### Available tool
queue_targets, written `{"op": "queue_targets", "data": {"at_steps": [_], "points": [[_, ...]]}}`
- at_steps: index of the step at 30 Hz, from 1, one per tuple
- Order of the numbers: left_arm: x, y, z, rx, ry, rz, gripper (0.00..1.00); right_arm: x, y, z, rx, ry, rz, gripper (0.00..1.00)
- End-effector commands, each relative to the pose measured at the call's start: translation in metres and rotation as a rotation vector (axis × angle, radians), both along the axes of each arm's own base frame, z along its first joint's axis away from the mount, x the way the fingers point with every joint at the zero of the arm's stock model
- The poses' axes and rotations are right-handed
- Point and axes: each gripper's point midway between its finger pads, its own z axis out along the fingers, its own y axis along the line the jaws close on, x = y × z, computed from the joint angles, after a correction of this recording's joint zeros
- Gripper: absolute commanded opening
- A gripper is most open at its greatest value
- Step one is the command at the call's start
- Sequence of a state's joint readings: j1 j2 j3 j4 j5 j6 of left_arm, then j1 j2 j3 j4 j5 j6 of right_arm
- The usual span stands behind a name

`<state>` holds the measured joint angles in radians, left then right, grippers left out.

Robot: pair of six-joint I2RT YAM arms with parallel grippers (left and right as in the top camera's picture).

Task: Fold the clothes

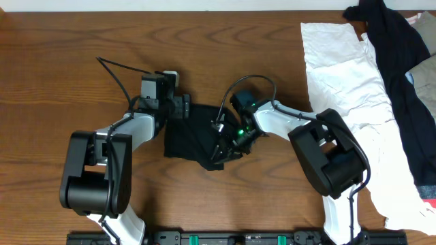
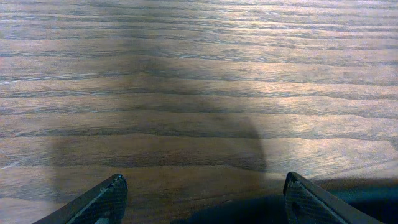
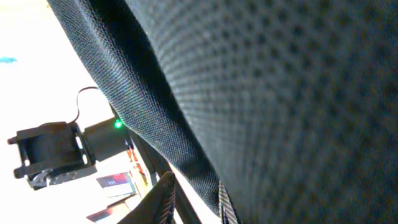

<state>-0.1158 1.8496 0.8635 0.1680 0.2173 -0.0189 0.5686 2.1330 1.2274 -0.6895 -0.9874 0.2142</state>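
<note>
The clothes, a black shirt (image 1: 194,136), lie bunched into a compact folded heap at the middle of the wooden table; no collar or logo shows. My left gripper (image 1: 178,105) sits at the heap's upper left edge. In the left wrist view it (image 2: 202,199) is open wide over bare wood, with only a dark strip of shirt (image 2: 261,211) low between the fingers (image 2: 112,196). My right gripper (image 1: 225,146) is low on the heap's right side. Black mesh fabric (image 3: 280,93) fills the right wrist view and drapes over one finger; the jaws (image 3: 196,205) stand slightly apart, with light showing between them.
A large white wrinkled cloth (image 1: 347,88) covers the table's right side. Another black garment (image 1: 402,75) lies across it towards the far right corner. Bare wood (image 1: 61,61) stretches left of and behind the arms.
</note>
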Motion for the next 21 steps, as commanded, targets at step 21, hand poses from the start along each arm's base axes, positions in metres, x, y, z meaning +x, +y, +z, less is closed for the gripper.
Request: {"op": "queue_targets", "data": {"at_steps": [21], "points": [[-0.008, 0.031, 0.083, 0.002, -0.118, 0.081, 0.82, 0.092, -0.059, 0.092, -0.08, -0.413, -0.092, 0.44]]}}
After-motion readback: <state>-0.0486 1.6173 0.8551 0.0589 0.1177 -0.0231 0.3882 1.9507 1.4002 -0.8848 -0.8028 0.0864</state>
